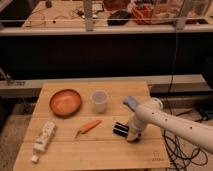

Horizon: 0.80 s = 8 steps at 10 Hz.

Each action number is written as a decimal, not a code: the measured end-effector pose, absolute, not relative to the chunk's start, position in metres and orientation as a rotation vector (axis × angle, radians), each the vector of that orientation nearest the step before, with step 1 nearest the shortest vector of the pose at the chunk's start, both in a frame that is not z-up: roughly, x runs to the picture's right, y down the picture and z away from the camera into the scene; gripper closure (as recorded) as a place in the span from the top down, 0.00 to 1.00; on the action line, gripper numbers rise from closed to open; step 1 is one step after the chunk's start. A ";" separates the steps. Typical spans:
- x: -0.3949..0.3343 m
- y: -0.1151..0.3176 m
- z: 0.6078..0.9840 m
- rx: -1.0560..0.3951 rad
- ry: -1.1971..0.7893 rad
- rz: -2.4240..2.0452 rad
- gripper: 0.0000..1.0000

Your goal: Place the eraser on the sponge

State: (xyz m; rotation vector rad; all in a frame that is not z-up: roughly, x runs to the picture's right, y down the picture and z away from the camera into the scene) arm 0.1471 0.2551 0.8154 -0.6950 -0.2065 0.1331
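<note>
We see a pale wooden table of matt planks, bearing a smooth orange-brown round bowl with a faint sheen, a clear plastic cup and a white, plastic-looking tube. The black rectangular eraser looks matt, the small light-blue sponge soft and dull. The gripper, low over the table with its fingers closing around the eraser, ends a smooth, glossy white arm.

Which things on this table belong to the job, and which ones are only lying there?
Job: eraser, sponge, and the hand, closing around the eraser.
Lying about: bowl, cup, carrot-like thing, white tube.
</note>
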 end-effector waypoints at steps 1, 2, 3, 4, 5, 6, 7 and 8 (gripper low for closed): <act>0.147 0.255 0.815 -0.695 -0.206 0.133 0.02; 0.148 0.255 0.815 -0.696 -0.206 0.132 0.02; 0.152 0.251 0.815 -0.694 -0.199 0.125 0.02; 0.156 0.238 0.814 -0.687 -0.201 0.127 0.02; 0.158 0.221 0.812 -0.678 -0.207 0.124 0.02; 0.159 0.210 0.810 -0.674 -0.209 0.120 0.02; 0.161 0.207 0.808 -0.673 -0.207 0.120 0.02; 0.163 0.206 0.808 -0.670 -0.205 0.118 0.02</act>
